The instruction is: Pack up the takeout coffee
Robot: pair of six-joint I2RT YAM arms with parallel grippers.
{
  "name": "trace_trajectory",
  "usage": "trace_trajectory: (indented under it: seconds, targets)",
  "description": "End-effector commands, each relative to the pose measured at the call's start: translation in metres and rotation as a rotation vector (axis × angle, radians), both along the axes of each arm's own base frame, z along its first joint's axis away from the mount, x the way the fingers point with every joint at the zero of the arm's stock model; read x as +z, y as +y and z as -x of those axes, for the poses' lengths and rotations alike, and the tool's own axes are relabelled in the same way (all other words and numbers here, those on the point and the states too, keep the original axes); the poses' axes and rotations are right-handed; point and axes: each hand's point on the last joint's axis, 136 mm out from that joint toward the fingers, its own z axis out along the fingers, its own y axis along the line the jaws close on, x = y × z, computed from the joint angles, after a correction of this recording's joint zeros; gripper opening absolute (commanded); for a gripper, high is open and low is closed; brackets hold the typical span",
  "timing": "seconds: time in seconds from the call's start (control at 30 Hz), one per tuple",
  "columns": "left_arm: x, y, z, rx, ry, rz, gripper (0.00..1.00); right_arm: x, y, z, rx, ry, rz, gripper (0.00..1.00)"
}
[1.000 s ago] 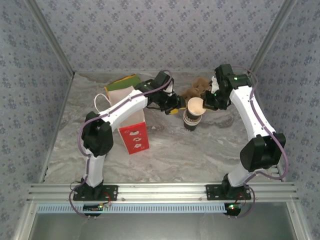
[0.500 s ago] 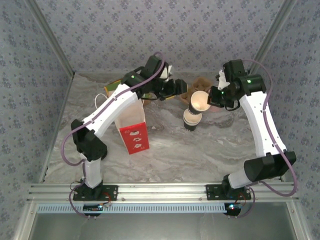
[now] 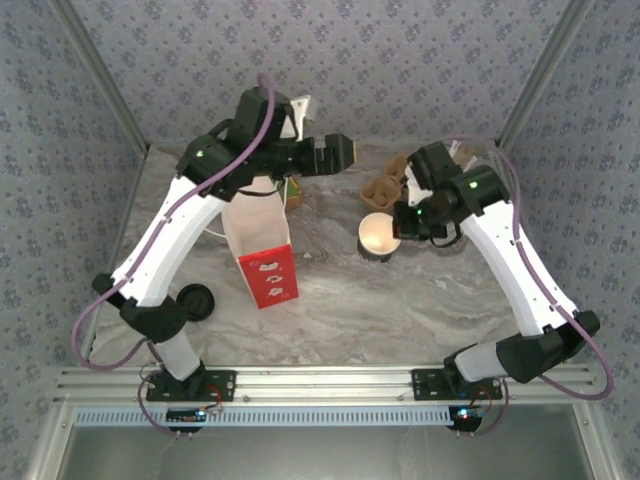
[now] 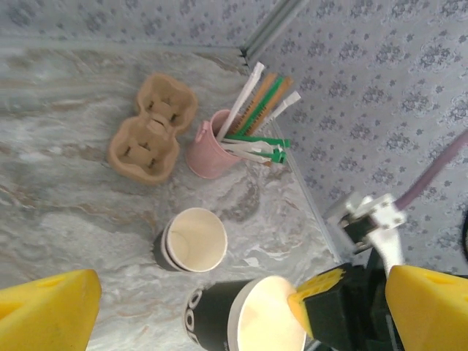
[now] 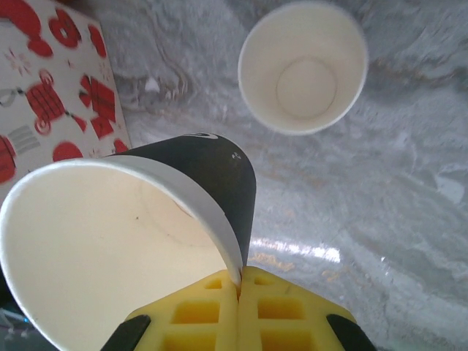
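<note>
Right tool [image 5: 240, 287] clamped on the takeout coffee [image 5: 212, 175] rim; left tool [image 3: 336, 156] spread wide.

— What colours is the takeout coffee [image 5: 216, 179] showing?
— It is wearing a black sleeve with a small white mark, and the inside is looking cream.
— And the bag [image 5: 44, 80]?
— It is showing red drawings on white. The table [image 5: 380, 219] is looking grey and marbled. The pink cup [image 4: 207, 152] is carrying green, orange and white sticks [image 4: 257, 110]. The walls [image 3: 330, 70] are showing a pale bluish flower print.
</note>
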Motion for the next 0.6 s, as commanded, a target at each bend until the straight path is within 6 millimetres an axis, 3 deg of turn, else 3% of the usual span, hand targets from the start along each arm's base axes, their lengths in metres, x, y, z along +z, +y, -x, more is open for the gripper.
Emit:
trace_trajectory:
  seconds: [0.0,0.27,0.57]
  targets:
    - [0.013,0.034,0.014,0.058,-0.082,-0.06,1.0,-0.02,0.008,0.006,-0.023,0.026,0.02,0.0]
    - [0.007,0.081,0.033,0.168,-0.112,-0.087,1.0,-0.073,0.041,0.008,0.003,0.048,0.056,0.0]
    - [-0.011,0.116,0.051,0.251,-0.094,-0.114,1.0,-0.115,0.062,0.002,0.014,0.082,0.064,0.0]
